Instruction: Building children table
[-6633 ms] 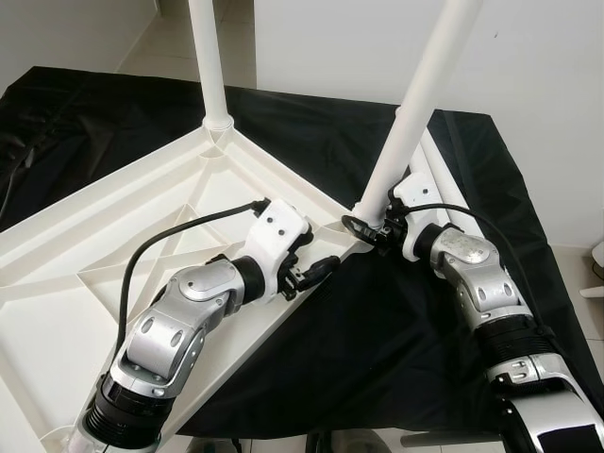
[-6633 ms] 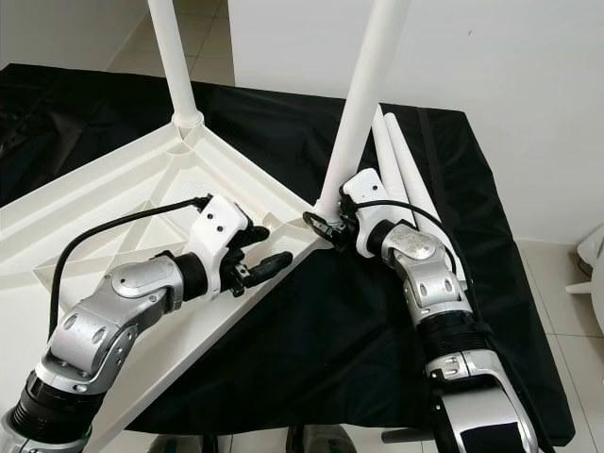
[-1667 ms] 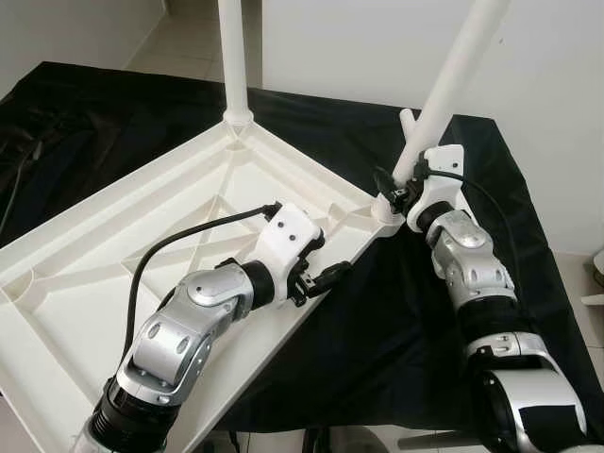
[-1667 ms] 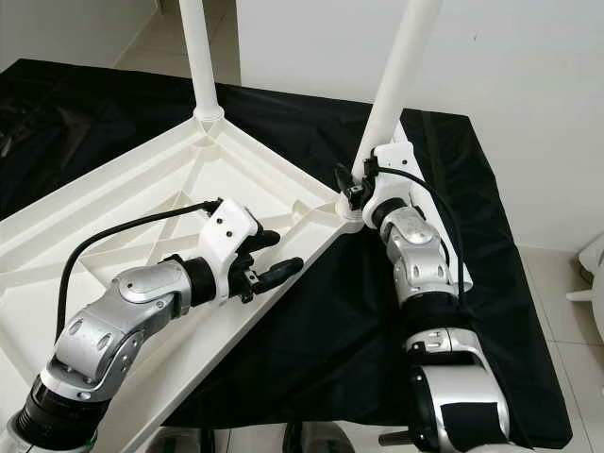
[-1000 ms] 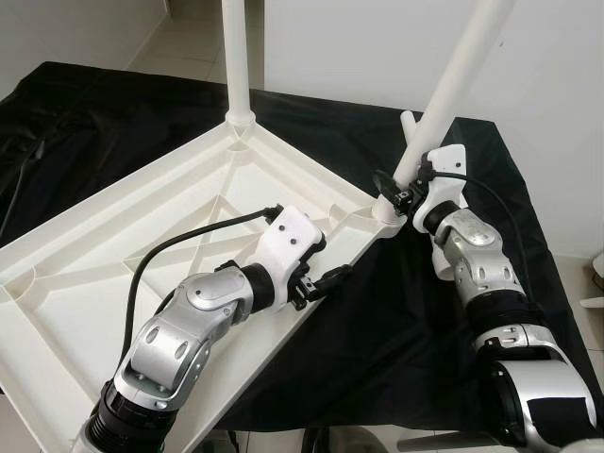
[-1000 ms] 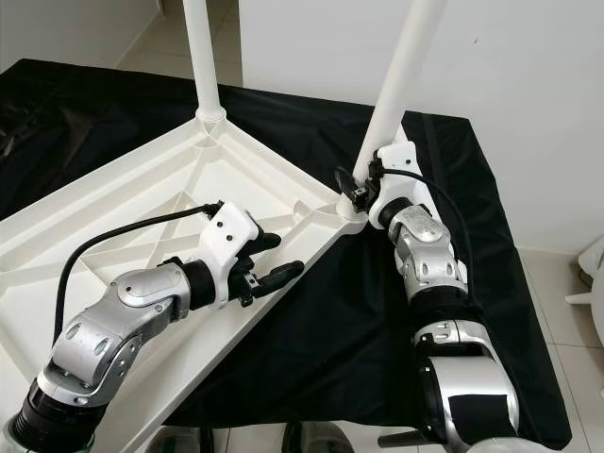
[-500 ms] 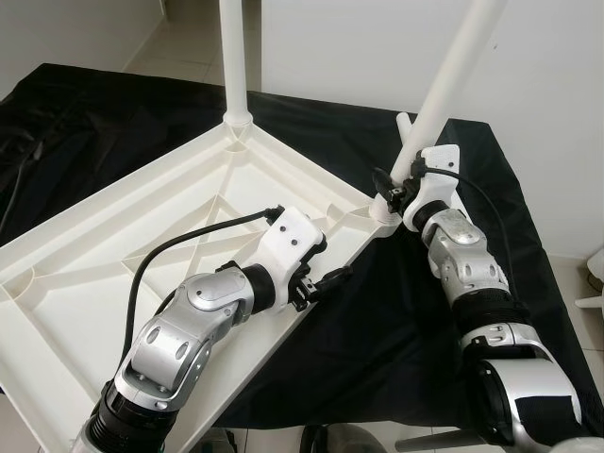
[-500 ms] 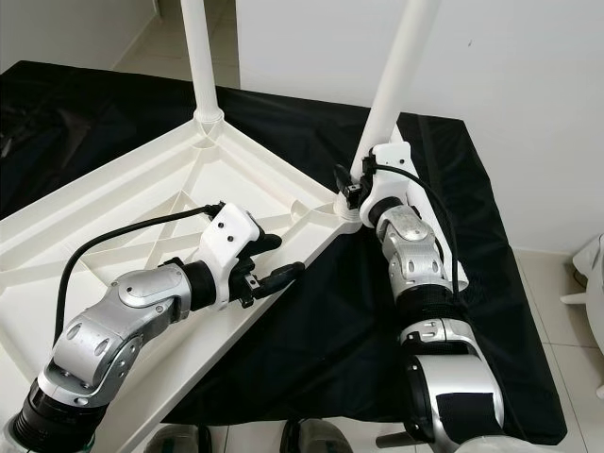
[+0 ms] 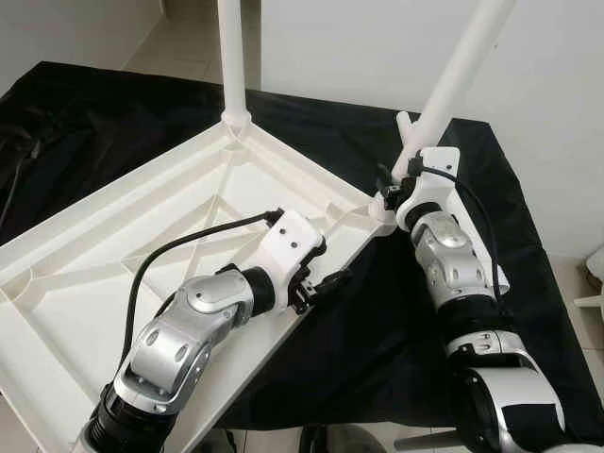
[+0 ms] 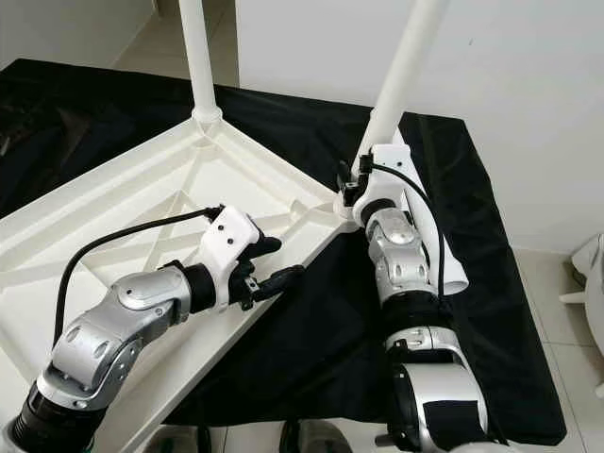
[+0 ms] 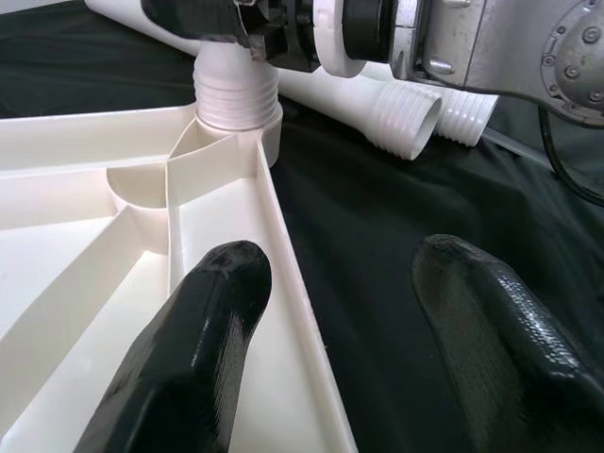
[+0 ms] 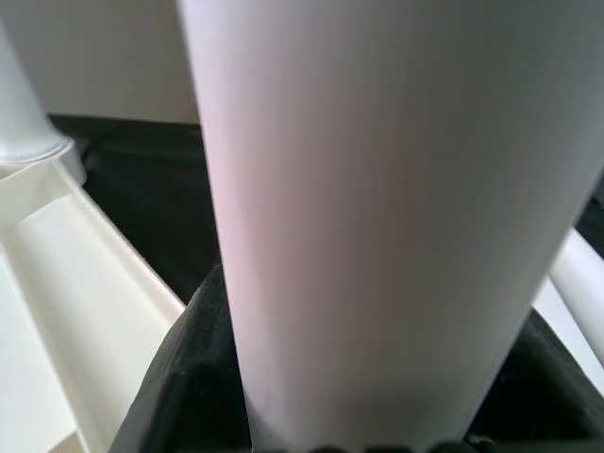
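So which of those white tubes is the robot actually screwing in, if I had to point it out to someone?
Start at the big white ribbed plastic tabletop lying upside down on the black cloth. At its corner nearest the right gripper a long white plastic leg rises at a slant, clamped near its threaded base. The other fitted leg stands straight at the far corner, and the spare legs lie flat on the cloth.

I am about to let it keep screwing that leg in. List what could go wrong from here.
1. The leg leans in its corner socket with thread showing, so it may go in crooked and jam.
2. The left gripper sits open at the tabletop edge without clamping it, so the tabletop may twist.
3. Spare legs beside the right gripper could get knocked away.
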You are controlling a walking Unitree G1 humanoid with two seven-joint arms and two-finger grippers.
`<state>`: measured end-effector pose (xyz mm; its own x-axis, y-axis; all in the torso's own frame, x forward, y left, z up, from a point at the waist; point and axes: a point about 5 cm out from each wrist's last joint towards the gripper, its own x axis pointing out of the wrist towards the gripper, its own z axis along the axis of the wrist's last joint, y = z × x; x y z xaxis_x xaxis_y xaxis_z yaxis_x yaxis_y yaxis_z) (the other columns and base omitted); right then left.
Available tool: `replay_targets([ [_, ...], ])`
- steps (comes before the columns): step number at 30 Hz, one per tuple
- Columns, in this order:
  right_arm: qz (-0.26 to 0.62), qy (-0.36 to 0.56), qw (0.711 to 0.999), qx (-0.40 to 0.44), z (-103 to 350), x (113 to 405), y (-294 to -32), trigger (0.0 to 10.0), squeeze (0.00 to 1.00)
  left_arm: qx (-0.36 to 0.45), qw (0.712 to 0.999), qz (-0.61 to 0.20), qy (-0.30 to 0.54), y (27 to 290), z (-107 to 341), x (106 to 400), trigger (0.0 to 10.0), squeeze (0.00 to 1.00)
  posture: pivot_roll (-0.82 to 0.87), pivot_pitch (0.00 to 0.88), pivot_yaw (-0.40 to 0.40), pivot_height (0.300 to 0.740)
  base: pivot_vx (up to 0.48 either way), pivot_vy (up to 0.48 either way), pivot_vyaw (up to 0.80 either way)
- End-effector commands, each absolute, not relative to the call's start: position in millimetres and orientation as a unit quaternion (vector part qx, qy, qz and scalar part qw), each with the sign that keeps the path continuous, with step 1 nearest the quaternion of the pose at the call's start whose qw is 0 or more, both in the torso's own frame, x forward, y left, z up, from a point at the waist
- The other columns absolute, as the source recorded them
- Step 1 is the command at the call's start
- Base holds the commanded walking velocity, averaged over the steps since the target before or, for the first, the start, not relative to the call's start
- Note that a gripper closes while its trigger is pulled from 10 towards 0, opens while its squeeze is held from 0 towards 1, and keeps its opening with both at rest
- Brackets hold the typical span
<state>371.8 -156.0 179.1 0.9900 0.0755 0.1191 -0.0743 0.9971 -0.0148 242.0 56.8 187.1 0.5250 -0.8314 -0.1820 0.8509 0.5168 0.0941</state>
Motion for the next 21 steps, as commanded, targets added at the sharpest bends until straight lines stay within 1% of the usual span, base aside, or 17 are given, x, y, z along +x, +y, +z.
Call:
replay_targets([
  [1, 0.004, -0.025, 1.0, 0.001, 162.4, 367.9, -162.0, 10.0, 0.0, 0.085, 0.87, -0.483, 0.054, 54.7, 188.5, 238.1, 10.0, 0.0, 0.08, 0.115, -0.069, 0.74, 0.0, 0.0, 0.0],
  [8, -0.048, -0.034, 0.998, 0.007, 164.8, 366.3, -158.9, 10.0, 0.0, 0.084, 0.868, -0.486, 0.055, 53.9, 188.8, 237.8, 10.0, 0.0, 0.08, 0.114, -0.067, 0.74, 0.0, 0.0, 0.0],
  [10, -0.048, -0.034, 0.998, 0.007, 164.8, 366.3, -158.9, 10.0, 0.0, 0.084, 0.868, -0.486, 0.055, 53.9, 188.8, 237.8, 10.0, 0.0, 0.08, 0.114, -0.067, 0.74, 0.0, 0.0, 0.0],
  [12, -0.072, -0.034, 0.997, 0.005, 166.6, 366.4, -158.1, 10.0, 0.0, 0.083, 0.868, -0.487, 0.055, 53.6, 188.9, 237.5, 10.0, 0.0, 0.08, 0.115, -0.067, 0.74, 0.0, 0.0, 0.0],
  [21, -0.11, -0.023, 0.993, 0.019, 165.8, 366.3, -155.7, 10.0, 0.0, 0.082, 0.867, -0.488, 0.055, 52.6, 188.8, 236.5, 10.0, 0.0, 0.08, 0.116, -0.071, 0.74, 0.0, 0.0, 0.0],
])
